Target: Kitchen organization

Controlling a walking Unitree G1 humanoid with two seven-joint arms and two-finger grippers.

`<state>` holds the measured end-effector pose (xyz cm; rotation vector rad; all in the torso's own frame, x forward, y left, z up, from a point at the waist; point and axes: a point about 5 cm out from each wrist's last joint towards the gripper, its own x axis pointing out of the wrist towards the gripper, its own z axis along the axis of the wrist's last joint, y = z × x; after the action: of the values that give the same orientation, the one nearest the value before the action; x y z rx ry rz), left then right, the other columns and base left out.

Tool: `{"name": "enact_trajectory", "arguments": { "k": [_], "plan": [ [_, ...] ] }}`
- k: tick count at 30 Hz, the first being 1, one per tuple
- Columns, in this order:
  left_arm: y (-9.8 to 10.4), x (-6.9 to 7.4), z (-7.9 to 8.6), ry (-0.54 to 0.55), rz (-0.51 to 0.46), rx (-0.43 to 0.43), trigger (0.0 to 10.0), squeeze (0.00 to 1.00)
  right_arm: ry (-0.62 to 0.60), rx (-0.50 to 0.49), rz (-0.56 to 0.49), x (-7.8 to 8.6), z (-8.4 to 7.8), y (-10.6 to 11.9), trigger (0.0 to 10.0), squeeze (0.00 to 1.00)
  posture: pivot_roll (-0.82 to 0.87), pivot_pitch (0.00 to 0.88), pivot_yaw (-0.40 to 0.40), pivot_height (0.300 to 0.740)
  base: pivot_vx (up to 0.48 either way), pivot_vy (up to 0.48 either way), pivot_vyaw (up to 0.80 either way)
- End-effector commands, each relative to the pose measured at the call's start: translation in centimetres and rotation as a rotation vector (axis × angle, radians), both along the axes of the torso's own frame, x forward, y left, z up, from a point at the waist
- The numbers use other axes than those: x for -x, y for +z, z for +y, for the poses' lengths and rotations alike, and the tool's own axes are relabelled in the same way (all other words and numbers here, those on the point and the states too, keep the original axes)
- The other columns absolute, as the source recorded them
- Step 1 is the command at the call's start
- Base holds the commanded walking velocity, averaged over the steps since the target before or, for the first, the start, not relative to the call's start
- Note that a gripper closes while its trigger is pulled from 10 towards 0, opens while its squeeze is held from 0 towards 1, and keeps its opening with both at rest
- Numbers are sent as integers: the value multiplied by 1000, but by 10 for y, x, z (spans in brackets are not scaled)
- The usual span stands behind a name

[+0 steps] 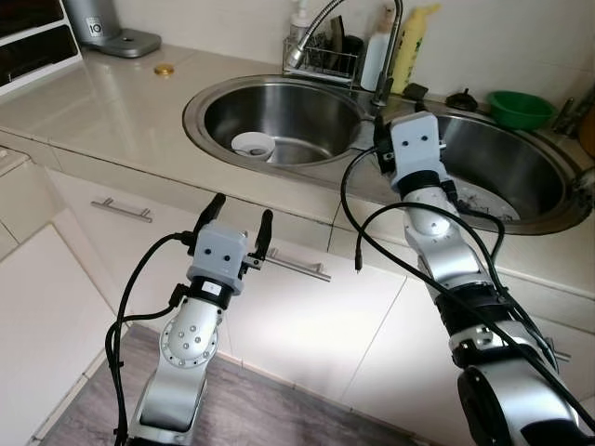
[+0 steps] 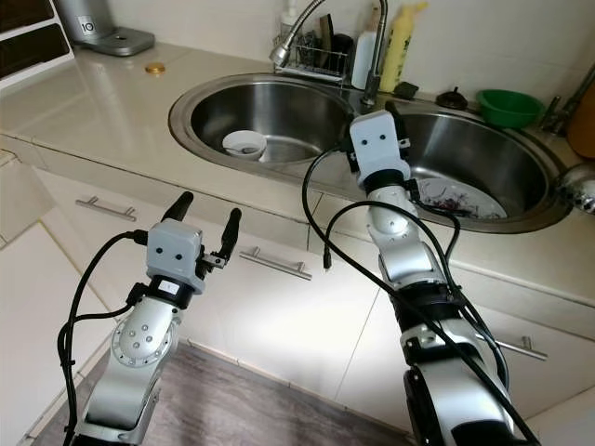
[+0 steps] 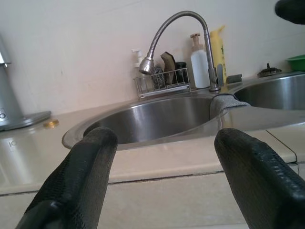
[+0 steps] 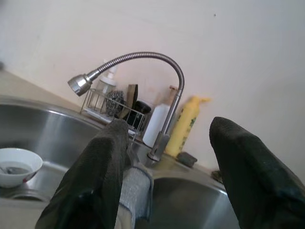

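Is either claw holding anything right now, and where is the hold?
Nothing is held. The left claw is open in front of the cabinet, and the right claw is open over the divider between the sinks, near the grey cloth.

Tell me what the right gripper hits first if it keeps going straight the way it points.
Probably the upright pipe of the faucet, just ahead of the open right gripper; beyond it stand the bottles. Depth is hard to judge.
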<state>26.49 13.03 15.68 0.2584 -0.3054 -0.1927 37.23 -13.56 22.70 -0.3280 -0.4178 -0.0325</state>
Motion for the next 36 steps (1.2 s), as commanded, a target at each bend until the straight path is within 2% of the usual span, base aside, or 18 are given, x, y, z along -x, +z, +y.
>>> {"name": "enact_trajectory", "arguments": {
  "k": [1, 5, 8, 9, 18, 20, 21, 28, 30, 36],
  "plan": [
    [2, 1, -1, -2, -1, 2, 10000, 0, -36, -22, 4, 5, -6, 2, 10000, 0, 85, 0, -65, 740, 0, 0, 0],
    [1, 1, -1, 0, 7, 8, 10000, 0, -52, -68, 37, 19, -10, -1, 10000, 0, 75, 0, -65, 740, 0, 0, 0],
    [1, 2, -1, -4, 8, 14, 10000, 0, -54, -87, 38, 35, -12, -3, 10000, 0, 68, 0, -66, 740, 0, 0, 0],
    [2, 2, -1, 0, 4, 19, 10000, 0, -54, -126, 61, 44, -14, -8, 10000, 0, 68, 0, -66, 740, 0, 0, 0],
    [2, 0, 0, 0, 10, 28, 10000, 0, -65, -133, 129, 70, -21, -23, 10000, 0, 60, 0, -70, 740, 0, 68, 0],
    [2, 0, 1, 1, 8, 27, 10000, 0, -95, -124, 168, 75, -28, -34, 10000, 0, 58, 0, -66, 740, 0, 465, -528],
    [2, 0, 1, 1, 7, 26, 10000, 0, -122, -124, 219, 81, -33, -44, 10000, 0, 58, 0, -67, 740, 0, 461, -800],
    [1, 0, 1, -4, 6, 21, 10000, 0, -142, -150, 253, 91, -37, -52, 10000, 0, 52, 0, -61, 740, 0, 420, -800],
    [1, 1, 0, -10, 3, 19, 10000, 0, -175, -95, 225, 94, -38, -49, 10000, 0, 51, 0, -59, 740, 0, 0, 0],
    [2, 1, 1, -10, 4, 18, 10000, 0, -142, -103, 239, 93, -33, -50, 10000, 0, 57, 0, -62, 740, 0, 0, 0]
  ]
}}
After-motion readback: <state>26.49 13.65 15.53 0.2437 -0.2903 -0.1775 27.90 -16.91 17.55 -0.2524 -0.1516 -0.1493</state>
